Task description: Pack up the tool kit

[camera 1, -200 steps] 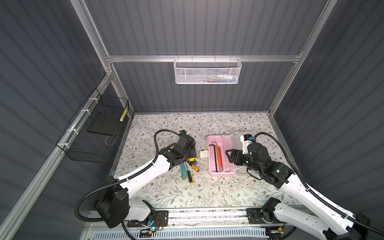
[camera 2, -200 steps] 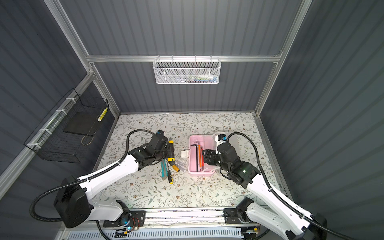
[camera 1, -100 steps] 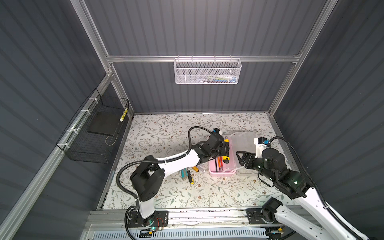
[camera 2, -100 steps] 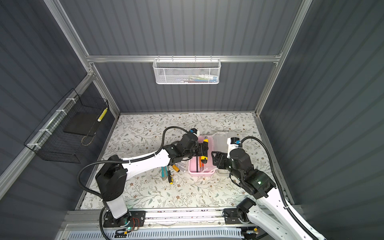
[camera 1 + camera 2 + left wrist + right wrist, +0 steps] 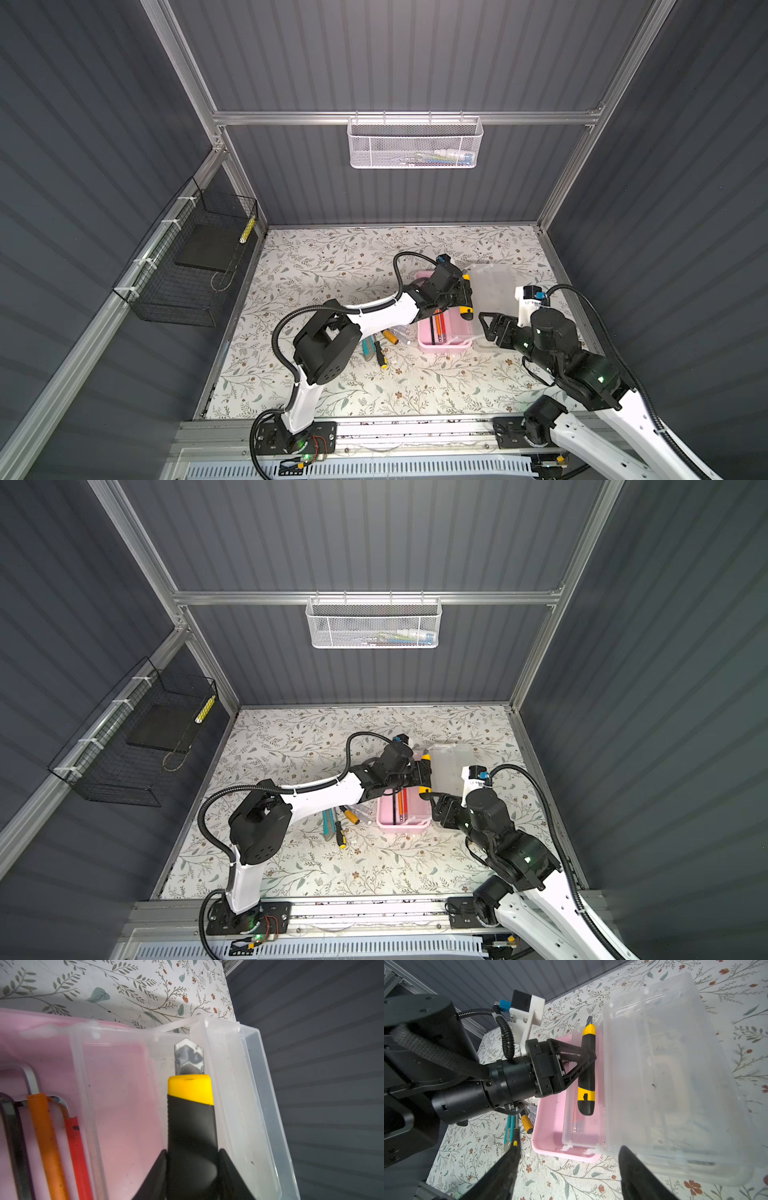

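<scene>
Counts: one pink box (image 5: pixel 424 340) mid-worktop (image 5: pixel 332 257). Its one frosted lid (image 5: pixel 494 282) is swung open and lies flat on the side facing the right arm. One clear insert tray (image 5: pixel 583 1126) sits inside the box along the lid side. Three hex keys (image 5: pixel 45 1136) lie in the pink part (black, orange, red), side by side lengthwise. Left tool (image 5: pixel 588 1059) is clamped on the grip of one black-and-yellow utility knife, held lengthwise over the insert tray. In the left wrist view its metal tip (image 5: pixel 188 1057) points at the tray's far end wall; can't tell if it touches. Right tool (image 5: pixel 484 326) has its fingers spread wide with nothing pinched, just beside the box's near corner on the lid side. Four loose items lie on the worktop left of the box, close together: one teal utility knife (image 5: pixel 367 348), one slim screwdriver (image 5: pixel 380 355), one yellow knurled handle (image 5: pixel 390 336), and one clear piece (image 5: pixel 401 332) too blurred to name. Blockers: in both top views the left arm (image 5: pixel 386 311) covers the box's far half, and the open lid takes up the worktop to the right of the box. Surroundings: one white mesh basket (image 5: pixel 415 145) on the back rail and one black wire basket (image 5: pixel 187 266) on the left wall, both well clear of the box.
</scene>
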Robot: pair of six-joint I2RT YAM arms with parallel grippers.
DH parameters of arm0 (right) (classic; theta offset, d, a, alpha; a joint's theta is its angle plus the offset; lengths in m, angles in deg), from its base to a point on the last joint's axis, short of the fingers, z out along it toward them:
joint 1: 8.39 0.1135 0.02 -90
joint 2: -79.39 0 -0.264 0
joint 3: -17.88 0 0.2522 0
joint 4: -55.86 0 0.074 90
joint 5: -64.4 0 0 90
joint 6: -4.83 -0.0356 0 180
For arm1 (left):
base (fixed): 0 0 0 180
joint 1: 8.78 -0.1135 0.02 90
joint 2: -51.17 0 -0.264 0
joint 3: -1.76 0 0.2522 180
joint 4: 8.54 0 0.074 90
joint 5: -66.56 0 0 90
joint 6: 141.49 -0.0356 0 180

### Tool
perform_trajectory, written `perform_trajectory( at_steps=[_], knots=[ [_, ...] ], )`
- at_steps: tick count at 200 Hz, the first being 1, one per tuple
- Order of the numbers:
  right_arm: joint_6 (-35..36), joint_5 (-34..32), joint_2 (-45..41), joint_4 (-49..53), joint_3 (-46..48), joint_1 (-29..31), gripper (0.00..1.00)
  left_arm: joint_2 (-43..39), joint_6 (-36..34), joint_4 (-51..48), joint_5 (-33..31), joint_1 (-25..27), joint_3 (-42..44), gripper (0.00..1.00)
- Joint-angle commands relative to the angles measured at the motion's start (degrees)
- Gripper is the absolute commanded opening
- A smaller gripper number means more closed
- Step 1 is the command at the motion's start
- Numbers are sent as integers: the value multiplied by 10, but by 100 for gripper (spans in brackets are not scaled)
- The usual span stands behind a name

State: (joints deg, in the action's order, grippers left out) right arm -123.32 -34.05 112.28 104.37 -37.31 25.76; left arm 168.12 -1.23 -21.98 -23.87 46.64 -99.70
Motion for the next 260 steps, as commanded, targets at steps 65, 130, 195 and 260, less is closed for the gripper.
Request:
perform_trajectory(
  at_steps=[65,130,195,260],
  knots=[
    [-2,-13,-17,7,19,-1,77,41,27,-12,10,6,-42,35],
    [3,-15,-3,5,18,-1,78,43,21,-6,17,6,-53,44],
    [27,9,25,-11,-2,-1,77,-22,-44,-20,-50,6,-24,58],
    [71,40,113,-56,-45,0,76,-130,-141,-104,-127,5,24,66]
  ],
)
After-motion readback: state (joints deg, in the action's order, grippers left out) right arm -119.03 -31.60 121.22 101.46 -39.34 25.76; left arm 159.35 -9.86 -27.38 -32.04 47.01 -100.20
